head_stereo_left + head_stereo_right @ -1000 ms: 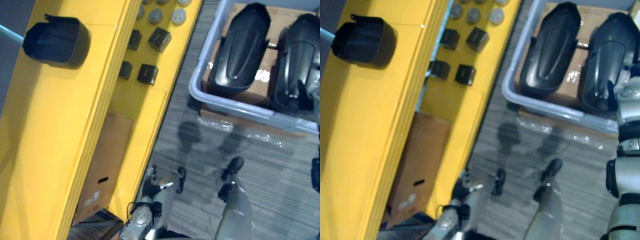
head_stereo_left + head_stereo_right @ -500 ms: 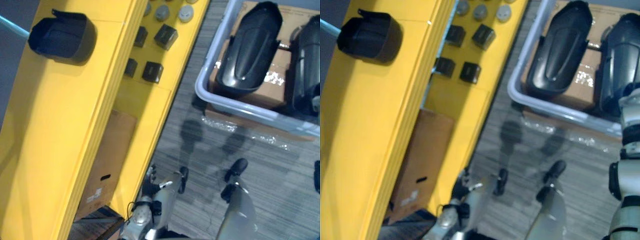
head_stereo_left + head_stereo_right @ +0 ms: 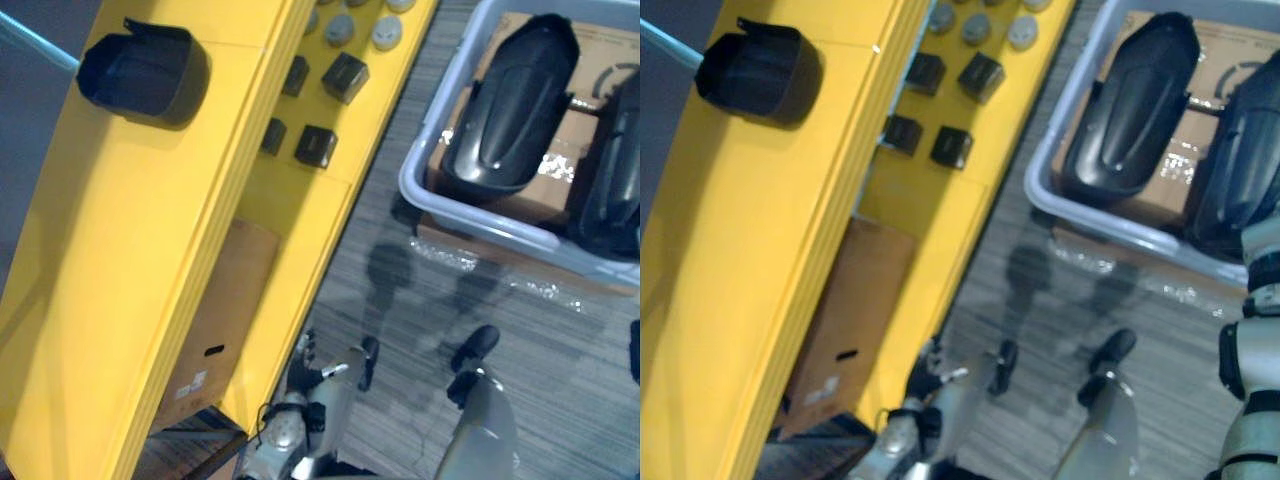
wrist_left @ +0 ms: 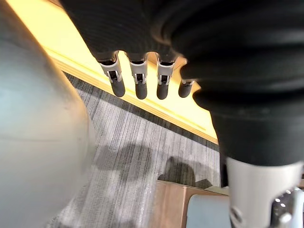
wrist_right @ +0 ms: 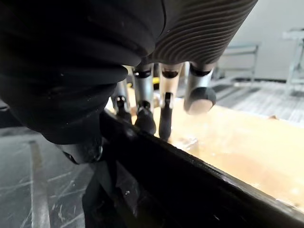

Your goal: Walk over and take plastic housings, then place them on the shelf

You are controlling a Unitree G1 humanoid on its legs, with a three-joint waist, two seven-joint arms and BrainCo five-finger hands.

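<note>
Right hand (image 5: 167, 109): fingers closing over a black rim (image 5: 190, 175), judged to be the right housing (image 3: 1240, 170), placed ready for a lift
Left hand (image 4: 137, 78): fingers hung straight, nothing held
Housings: the right one and the left housing (image 3: 510, 105) are laid side by side in the grey bin (image 3: 500, 226); a third housing (image 3: 143, 75) is set on the yellow shelf (image 3: 130, 260)
Look: those in the bin are black, glossy, long rounded shells

I see glossy, smooth black plastic housings (image 3: 510, 105) in a matt grey plastic bin (image 3: 432, 115). The yellow shelf (image 3: 120, 250) looks smooth and matt; the grey carpet (image 3: 400, 330) looks ribbed.
</note>
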